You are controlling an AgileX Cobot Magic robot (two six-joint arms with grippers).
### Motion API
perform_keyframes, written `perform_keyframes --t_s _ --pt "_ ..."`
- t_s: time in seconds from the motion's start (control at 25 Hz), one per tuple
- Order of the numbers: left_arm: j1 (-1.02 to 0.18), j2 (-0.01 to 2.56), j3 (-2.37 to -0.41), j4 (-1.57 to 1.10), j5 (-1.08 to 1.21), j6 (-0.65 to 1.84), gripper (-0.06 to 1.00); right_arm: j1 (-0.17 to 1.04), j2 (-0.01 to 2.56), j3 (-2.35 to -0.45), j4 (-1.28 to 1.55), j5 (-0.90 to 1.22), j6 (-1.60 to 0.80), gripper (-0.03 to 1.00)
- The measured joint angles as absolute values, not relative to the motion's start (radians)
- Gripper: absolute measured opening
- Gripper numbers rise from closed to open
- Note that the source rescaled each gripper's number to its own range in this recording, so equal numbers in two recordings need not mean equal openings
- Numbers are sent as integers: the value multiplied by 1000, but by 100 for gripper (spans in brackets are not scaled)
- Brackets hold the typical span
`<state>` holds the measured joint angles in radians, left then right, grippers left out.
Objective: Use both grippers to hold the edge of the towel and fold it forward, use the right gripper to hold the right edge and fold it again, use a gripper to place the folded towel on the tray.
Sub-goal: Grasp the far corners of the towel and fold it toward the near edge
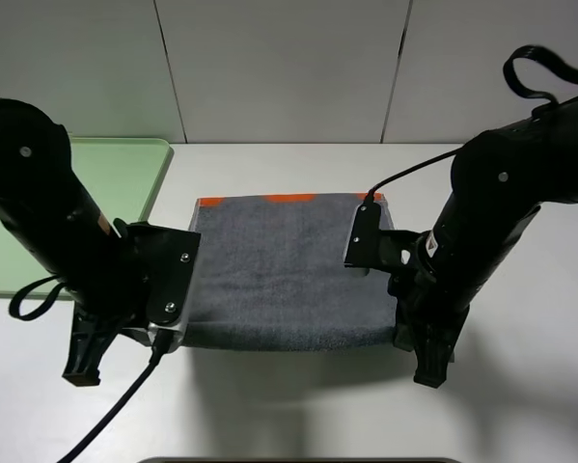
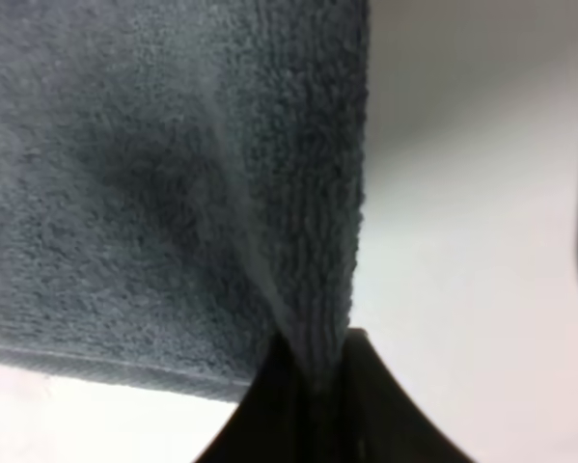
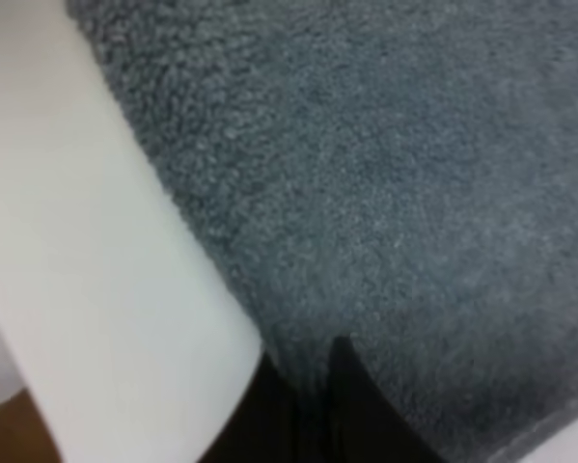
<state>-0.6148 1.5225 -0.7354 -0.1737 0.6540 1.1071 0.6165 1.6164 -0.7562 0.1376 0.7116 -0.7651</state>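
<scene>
both fingers pinched on the towel's lower edge

the towel (image 1: 289,275) lies in the centre of the frame on the white worktop (image 1: 289,415), dark grey face up, with an orange trim (image 1: 289,199) along its upper edge. the plain grey edge of the towel (image 1: 289,340) runs across the lower middle of the frame, and a soft shadow falls on the worktop just below it.

the left arm (image 1: 47,203) comes down from the upper left of the frame to the towel's lower left corner. in the left wrist view the left fingers (image 2: 385,424) are closed on the hemmed corner, and the cloth rises from the pinch in a narrow ridge.

the right arm (image 1: 501,212) comes down from the upper right of the frame to the towel's lower right corner. in the right wrist view the right fingers (image 3: 361,415) are closed with grey terry between them, close to the towel's border, with bare worktop beside it.

the pale green tray (image 1: 134,164) sits in the upper left of the frame, partly behind the left arm. it is near the towel's upper left corner and apart from it.
</scene>
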Motion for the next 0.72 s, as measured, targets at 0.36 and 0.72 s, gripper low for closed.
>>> perform_keyframes --t_s 0.36,0.72 --pt "-616 1377 -735 -180 822 1107 0 616 1394 -756 217 817 -723 0" --pt "-616 1318 -735 -250 930 1106 0 616 1267 -756 276 962 -701 0"
